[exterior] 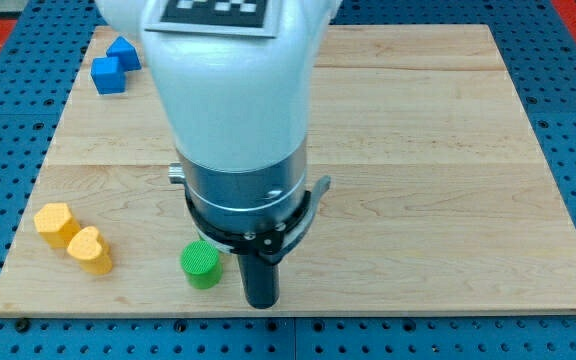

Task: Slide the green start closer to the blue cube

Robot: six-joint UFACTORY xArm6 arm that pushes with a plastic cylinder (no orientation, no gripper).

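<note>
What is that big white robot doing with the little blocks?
It is a robot arm that pushes blocks across a wooden board with a dark rod. My tip sits near the view's bottom, just to the right of the green block, close beside it. The blue blocks are far off at the view's top left. Two yellow blocks lie at the bottom left, untouched. The green one has a long way to go.
</note>
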